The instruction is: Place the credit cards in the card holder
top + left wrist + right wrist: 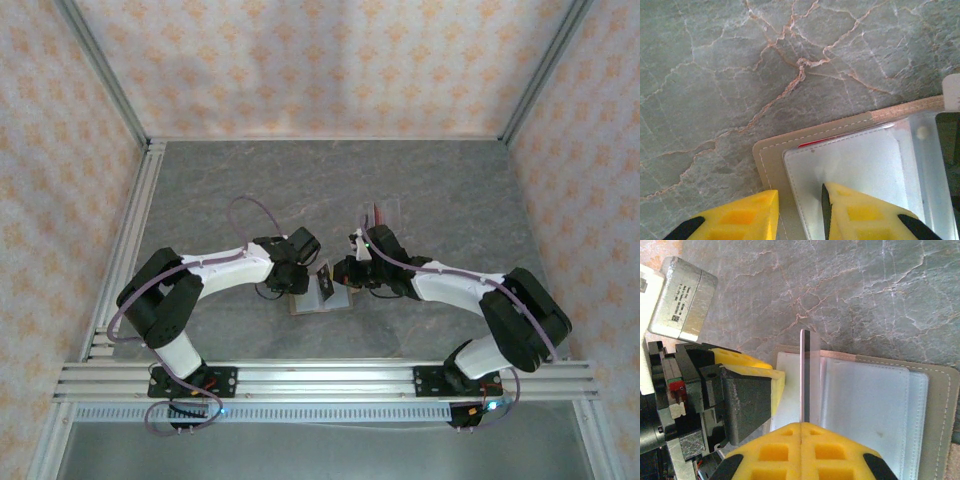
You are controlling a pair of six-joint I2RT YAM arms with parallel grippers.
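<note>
Card holder (318, 298): one, open on the marbled table (450, 190).
Credit cards (805, 375): two plain to see, one on edge in the right gripper (801, 429), one a red sliver (812, 144) in a pocket.
Clear stand (388, 210): one; red cards in it too small to count.
Arms: two, left arm (225, 270) and right arm (450, 288).
Grippers: two, the left gripper (799, 200) among them, each with two yellow pads.
</note>
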